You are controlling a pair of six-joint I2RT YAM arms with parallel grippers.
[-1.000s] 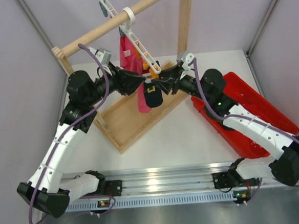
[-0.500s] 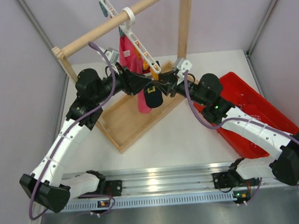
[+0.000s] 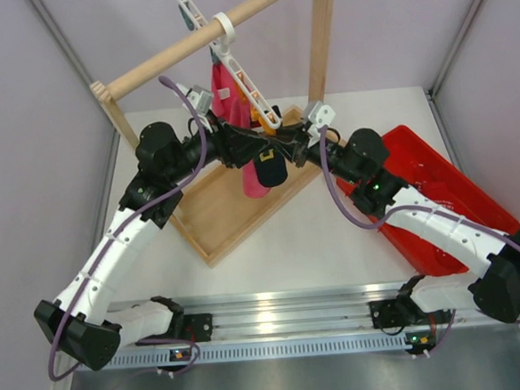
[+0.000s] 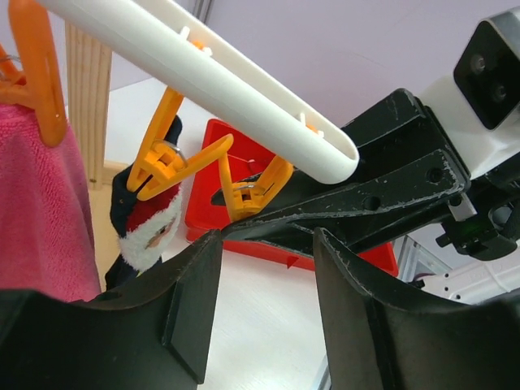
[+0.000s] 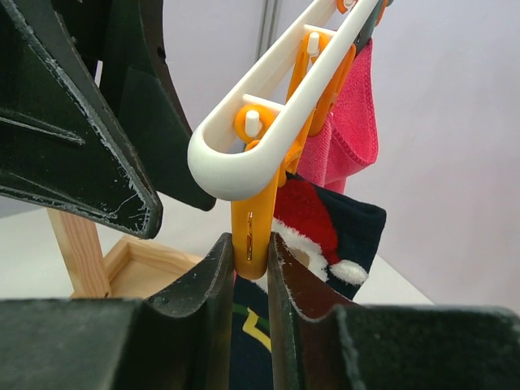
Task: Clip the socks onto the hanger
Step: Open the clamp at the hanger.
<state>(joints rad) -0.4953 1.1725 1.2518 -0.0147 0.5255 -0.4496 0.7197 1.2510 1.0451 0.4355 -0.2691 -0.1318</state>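
Closing in under the hanger's (image 5: 236, 171) end this last second, your left gripper (image 4: 266, 240) gapes empty while the right gripper (image 5: 250, 244) pinches the end clip (image 5: 249, 218) (sock (image 5: 345, 223) dangling just below the hanger), so clipping looks near.

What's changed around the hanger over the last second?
The left gripper, open, moved right, closer in by the hanger. The right gripper only turned slightly. It is pinching the end clip, having just closed on it. The sock, the pink cloth and the hanger on the rail stayed put.
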